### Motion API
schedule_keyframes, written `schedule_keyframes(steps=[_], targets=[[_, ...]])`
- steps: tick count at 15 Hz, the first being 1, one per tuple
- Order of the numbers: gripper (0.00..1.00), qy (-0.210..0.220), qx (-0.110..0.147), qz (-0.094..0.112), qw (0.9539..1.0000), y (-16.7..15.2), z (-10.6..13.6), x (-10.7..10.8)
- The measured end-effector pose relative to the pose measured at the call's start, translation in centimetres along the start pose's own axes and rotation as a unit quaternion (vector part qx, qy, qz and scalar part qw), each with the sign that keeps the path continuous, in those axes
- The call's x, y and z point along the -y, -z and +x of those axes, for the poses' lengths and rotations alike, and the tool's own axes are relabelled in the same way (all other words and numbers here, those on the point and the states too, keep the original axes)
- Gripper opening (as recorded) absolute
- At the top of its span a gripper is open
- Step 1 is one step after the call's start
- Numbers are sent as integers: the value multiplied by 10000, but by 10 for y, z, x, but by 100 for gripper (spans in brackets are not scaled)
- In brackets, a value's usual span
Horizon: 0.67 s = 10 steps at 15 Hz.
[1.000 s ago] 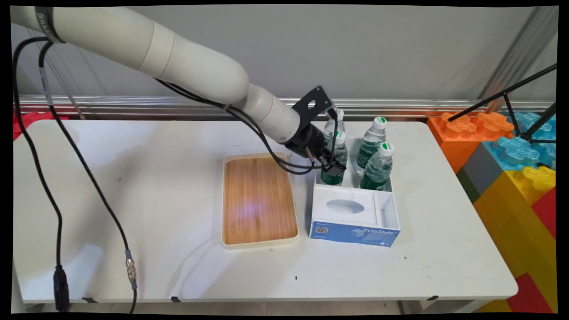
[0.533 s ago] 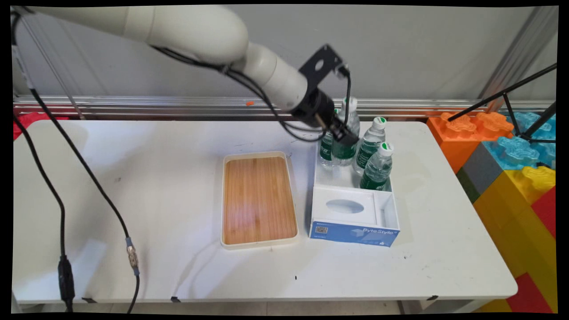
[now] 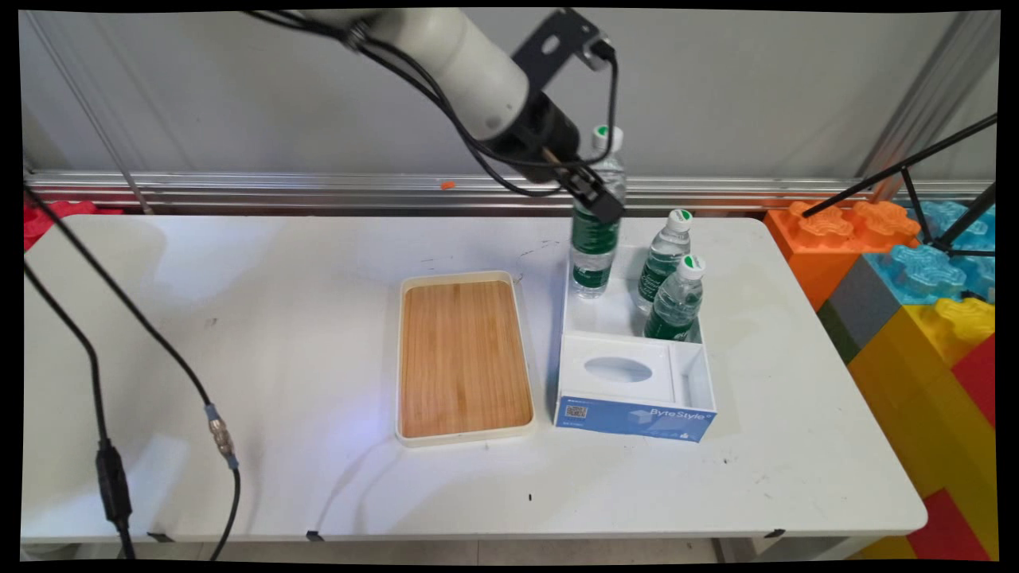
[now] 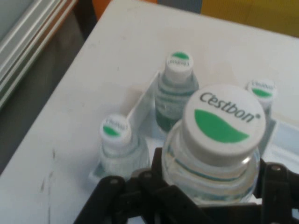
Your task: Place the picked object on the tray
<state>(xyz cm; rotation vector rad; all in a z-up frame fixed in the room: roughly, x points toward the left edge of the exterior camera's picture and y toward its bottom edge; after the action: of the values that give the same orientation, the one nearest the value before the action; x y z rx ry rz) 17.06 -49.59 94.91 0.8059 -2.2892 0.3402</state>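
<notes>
**As the gripper held one bottle above the box**

While the gripper was clamped on the bottle well below its cap, the bottle hung nearly upright in the air, over the far left corner of the box. It seemed to be lifted clear of the box floor, though the main view did not show a gap under its base. Three other bottles stood in the box's far compartment: two along its right side, and one at the far left, partly hidden behind the held one. The box sat right of the table's middle, with its far end near the far edge. The tray lay just left of the box, its wooden floor showing.

The held bottle was of clear plastic with a green label round its body. Its white cap bore a green leaf-shaped mark and the word Cestbon. The hand view showed one black finger on either side of its body.
</notes>
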Motion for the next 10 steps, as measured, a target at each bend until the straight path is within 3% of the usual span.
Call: schedule_keyframes(steps=[5,10], targets=[[0,-106,301,-96,9994,54,-21,-4],[0,-429,421,-492,9970,82,-73,-9]])
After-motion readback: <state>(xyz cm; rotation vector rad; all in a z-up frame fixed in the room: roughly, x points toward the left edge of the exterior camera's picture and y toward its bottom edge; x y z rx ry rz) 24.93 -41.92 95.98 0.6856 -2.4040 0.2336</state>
